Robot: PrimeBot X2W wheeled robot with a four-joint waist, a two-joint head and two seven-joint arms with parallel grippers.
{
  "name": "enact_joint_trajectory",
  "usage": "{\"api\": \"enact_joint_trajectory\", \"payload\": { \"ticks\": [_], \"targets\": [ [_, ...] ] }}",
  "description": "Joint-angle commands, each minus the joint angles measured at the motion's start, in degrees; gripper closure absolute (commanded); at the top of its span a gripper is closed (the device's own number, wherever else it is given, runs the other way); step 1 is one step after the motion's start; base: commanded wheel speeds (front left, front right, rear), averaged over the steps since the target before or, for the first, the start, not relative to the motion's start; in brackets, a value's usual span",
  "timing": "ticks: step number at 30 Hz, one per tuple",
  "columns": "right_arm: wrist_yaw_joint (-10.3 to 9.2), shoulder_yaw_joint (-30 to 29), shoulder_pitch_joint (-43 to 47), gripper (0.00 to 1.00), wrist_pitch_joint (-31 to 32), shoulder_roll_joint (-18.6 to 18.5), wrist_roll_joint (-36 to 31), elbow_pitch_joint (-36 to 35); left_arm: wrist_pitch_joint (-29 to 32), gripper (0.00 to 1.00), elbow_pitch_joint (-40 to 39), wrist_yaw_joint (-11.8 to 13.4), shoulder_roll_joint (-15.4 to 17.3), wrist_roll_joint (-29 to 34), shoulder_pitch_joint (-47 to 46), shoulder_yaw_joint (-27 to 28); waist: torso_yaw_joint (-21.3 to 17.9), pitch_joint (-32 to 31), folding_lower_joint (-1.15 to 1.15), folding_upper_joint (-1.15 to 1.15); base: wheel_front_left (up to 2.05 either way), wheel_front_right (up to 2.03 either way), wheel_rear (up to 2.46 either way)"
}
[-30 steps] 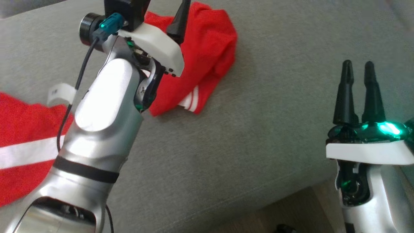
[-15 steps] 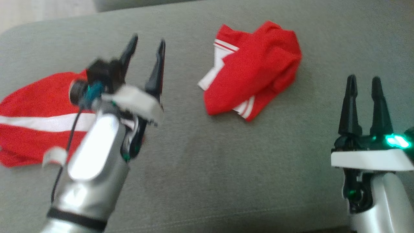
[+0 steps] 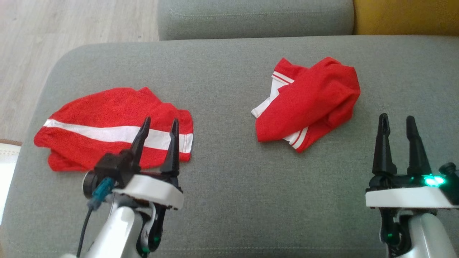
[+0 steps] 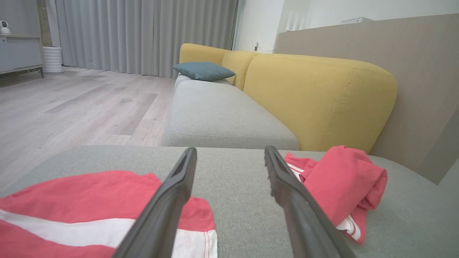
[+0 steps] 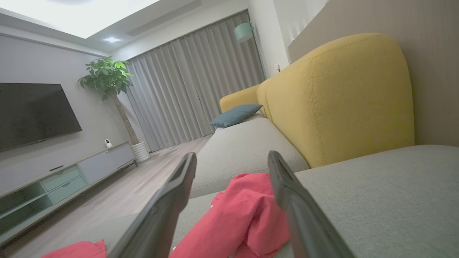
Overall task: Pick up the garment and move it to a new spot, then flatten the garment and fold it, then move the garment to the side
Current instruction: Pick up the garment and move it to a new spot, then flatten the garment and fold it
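A grey sofa seat [image 3: 229,200] spans the frame from lower left to right. At centre left a flat red garment with a white stripe [image 3: 107,118] lies on it. Right of centre, higher up, a bunched red garment with white trim [image 3: 315,100] rests on it too. The two lie well apart, with bare grey fabric between them.

two red garments [image 3: 118,129] with white stripes, grey sofa [image 3: 229,179].

silver forearms [image 3: 114,231], white wrist plates [image 3: 405,197], black claw fingers [image 3: 383,143], teal plug [image 3: 103,189]
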Motion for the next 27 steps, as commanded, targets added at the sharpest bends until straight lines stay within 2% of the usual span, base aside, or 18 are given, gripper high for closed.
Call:
{"api": "enact_joint_trajectory", "payload": {
  "ticks": [1, 13, 20, 23, 27],
  "targets": [
    [0.44, 1.3, -1.2, 0.00, -0.4, -0.4, -0.6, -1.7, -0.7, 0.00, -2.8, 0.2, 0.0, 0.9, -1.6, 3.1, 0.0, -0.1, 0.00, 0.00, 0.00, 0.00, 0.00],
    [0.44, 1.7, -1.2, 0.00, -0.4, -0.4, -1.2, -1.5, -0.7, 0.00, -4.8, -2.8, -2.3, 3.9, 0.9, 6.0, 0.2, 0.1, 0.00, 0.00, 0.00, 0.00, 0.00],
    [0.44, 2.3, -1.3, 0.00, -0.4, -0.4, -2.7, -1.3, -0.7, 0.00, -4.6, -4.4, -3.3, 4.7, 1.0, 6.1, 1.8, 1.5, 0.00, 0.00, 0.00, 0.00, 0.00],
    [0.44, 4.5, -2.1, 0.00, -0.4, -0.4, -3.9, 0.6, -0.7, 0.00, -4.6, -4.9, -3.6, 4.8, 0.7, 5.9, 3.1, 2.7, 0.00, 0.00, 0.00, 0.00, 0.00],
    [0.44, 8.6, -5.3, 0.00, 0.7, -0.4, -6.0, 6.9, -0.7, 0.00, -4.2, -5.3, -3.9, 4.9, 0.1, 5.6, 5.0, 4.5, 0.00, 0.00, 0.00, 0.00, 0.00]
  ]
}}
